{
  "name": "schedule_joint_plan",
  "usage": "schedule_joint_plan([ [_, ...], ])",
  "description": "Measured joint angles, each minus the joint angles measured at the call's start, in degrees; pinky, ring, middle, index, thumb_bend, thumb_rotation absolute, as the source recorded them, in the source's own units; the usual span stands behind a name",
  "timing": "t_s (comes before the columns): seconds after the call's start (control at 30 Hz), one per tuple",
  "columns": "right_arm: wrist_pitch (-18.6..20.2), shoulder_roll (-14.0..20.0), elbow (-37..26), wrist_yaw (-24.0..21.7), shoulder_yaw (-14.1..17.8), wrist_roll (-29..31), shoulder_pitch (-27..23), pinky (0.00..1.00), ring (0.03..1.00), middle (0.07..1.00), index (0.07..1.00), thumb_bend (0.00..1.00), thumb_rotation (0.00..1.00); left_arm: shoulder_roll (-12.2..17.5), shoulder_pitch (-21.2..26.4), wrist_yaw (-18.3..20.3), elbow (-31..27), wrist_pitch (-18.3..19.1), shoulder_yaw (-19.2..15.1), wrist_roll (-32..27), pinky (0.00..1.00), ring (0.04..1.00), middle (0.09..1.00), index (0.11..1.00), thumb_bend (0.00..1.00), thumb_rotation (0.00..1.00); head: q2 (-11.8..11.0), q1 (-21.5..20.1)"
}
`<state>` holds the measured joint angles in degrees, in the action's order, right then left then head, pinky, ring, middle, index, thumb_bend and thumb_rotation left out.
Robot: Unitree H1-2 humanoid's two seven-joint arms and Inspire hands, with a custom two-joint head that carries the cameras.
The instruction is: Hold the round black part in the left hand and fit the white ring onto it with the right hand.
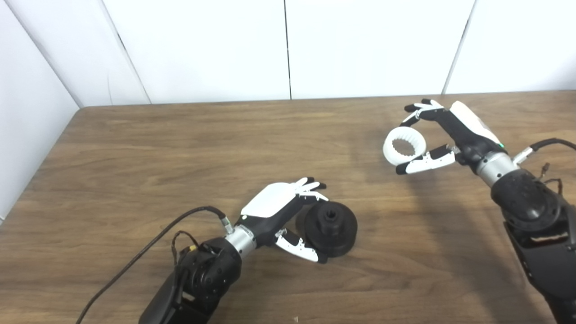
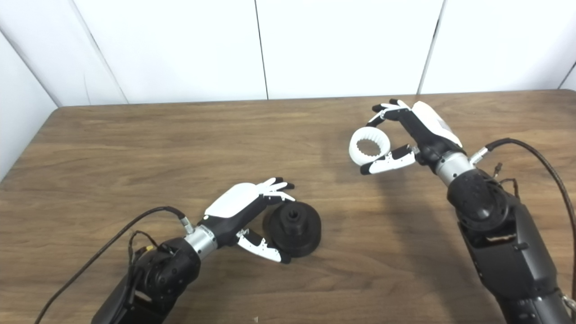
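White wall panels are closing off the back of a brown wooden table (image 1: 189, 148), and the round black part (image 1: 330, 228) is serving as the landmark, sitting on the wood toward the near middle with its central hub facing up. The left hand (image 1: 279, 211) is lying just beside the part on its left, fingers curling over its far rim and thumb reaching along its near rim; the hand is wrapping around the part, though whether it is gripping firmly or only cradling it cannot be told, and the part seems to be resting on the table, not lifted. Well apart from the part, up and to its right, the right hand (image 2: 405, 135) is clamping the white ring (image 2: 369, 146) between fingers and thumb, above the wood. So, by my judgement, the ring pickup is done; carrying it across, aligning it over the hub and seating it are remaining.
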<state>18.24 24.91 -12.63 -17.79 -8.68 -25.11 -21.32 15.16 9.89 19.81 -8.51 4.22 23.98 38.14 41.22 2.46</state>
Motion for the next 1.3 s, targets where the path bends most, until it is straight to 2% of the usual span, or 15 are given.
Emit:
schedule_joint_plan([
  [0.13,3.1,-0.22,-5.65,-1.96,-0.26,0.18,1.14,0.93,0.973,0.882,0.491,0.52,0.16,0.0,-0.01,0.0,-0.05,0.06,0.0,0.03,0.94,1.0,0.952,0.665,0.72,0.28,0.09,0.17],
  [0.6,7.64,-2.73,-17.33,-6.44,-2.71,0.28,4.24,0.89,0.953,0.867,0.491,0.52,0.16,-0.01,-0.01,0.06,-0.52,0.81,0.16,0.38,0.94,1.0,0.953,0.665,0.72,0.28,0.53,0.62],
  [0.9,7.72,-3.75,-17.98,-6.64,-3.92,-0.27,5.89,0.9,0.956,0.872,0.492,0.52,0.16,0.01,-0.13,0.26,-1.05,1.71,0.18,0.35,0.94,1.0,0.953,0.663,0.72,0.27,0.79,0.88],
  [1.3,7.66,-5.99,-18.04,-6.81,-6.3,-0.05,5.95,0.87,0.954,0.873,0.491,0.52,0.16,0.01,-0.12,0.32,-1.32,2.17,0.39,0.47,0.94,1.0,0.955,0.664,0.72,0.27,1.05,1.23],
])
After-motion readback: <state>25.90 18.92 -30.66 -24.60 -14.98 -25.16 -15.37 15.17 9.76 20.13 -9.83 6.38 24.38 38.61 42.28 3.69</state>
